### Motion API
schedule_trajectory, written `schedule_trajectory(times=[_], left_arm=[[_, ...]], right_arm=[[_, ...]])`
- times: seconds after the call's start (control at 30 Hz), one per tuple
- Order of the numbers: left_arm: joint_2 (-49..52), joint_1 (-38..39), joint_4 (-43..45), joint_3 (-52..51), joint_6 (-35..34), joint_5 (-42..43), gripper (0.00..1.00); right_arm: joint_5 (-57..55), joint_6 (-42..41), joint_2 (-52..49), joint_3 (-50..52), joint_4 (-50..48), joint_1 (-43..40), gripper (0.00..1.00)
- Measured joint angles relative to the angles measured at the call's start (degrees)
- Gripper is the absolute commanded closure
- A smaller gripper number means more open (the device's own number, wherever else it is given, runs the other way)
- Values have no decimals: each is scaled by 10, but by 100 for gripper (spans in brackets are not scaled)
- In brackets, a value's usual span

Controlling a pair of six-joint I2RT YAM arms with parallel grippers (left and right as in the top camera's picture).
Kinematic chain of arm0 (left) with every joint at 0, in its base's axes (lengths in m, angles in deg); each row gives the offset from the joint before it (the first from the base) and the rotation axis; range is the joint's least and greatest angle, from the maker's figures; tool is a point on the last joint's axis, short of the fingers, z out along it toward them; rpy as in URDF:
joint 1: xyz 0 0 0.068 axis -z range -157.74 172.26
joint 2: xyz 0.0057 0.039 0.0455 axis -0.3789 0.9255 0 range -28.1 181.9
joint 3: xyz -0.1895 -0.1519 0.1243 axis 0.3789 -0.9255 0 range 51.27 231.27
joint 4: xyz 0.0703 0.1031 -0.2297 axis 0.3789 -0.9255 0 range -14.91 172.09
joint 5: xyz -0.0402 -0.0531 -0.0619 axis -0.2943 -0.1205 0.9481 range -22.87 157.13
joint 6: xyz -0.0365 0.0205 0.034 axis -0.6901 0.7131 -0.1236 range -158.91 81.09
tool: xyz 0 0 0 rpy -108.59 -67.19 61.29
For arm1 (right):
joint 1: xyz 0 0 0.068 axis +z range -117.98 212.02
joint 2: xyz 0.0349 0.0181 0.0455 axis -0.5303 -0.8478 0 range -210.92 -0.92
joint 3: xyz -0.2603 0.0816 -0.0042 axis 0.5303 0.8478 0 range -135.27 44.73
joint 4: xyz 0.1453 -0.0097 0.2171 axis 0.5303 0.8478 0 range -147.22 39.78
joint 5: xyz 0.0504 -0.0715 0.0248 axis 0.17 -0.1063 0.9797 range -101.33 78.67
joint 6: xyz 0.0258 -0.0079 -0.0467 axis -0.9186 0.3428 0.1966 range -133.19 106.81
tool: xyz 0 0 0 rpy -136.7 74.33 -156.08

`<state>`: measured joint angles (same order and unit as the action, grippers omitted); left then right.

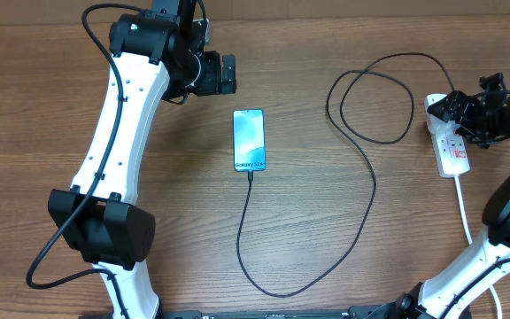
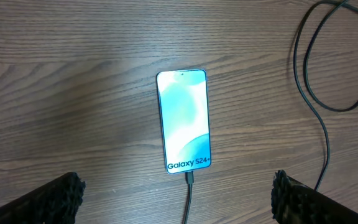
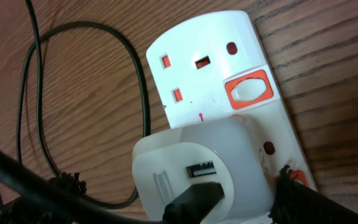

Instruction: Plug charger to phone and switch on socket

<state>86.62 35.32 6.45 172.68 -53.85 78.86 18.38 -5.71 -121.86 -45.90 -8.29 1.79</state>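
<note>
Orange switch [image 3: 295, 178] beside the plugged charger [image 3: 194, 199] sits by my right claw [image 3: 176, 184]; both claws gape wide, empty. I'd press it with one fingertip, keeping the socket [image 3: 210, 43] steady. Phone [image 2: 184, 118] lies just ahead of left claw [image 2: 176, 186], cabled.

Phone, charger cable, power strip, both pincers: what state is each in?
phone: face up, screen lit, charger cable plugged in.
charger cable: other end in the white adapter.
adapter: seated in the power strip.
power strip: switch beside adapter mostly hidden, setting unclear.
left pincer: open, above the phone.
right pincer: open, over the adapter.
</note>
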Motion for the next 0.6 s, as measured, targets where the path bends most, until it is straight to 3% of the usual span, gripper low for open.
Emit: schedule_trajectory(times=[0.6], left_arm=[[0, 0, 0, 0, 0, 0, 0]], right_arm=[[-23, 0, -1, 0, 14, 0, 0]])
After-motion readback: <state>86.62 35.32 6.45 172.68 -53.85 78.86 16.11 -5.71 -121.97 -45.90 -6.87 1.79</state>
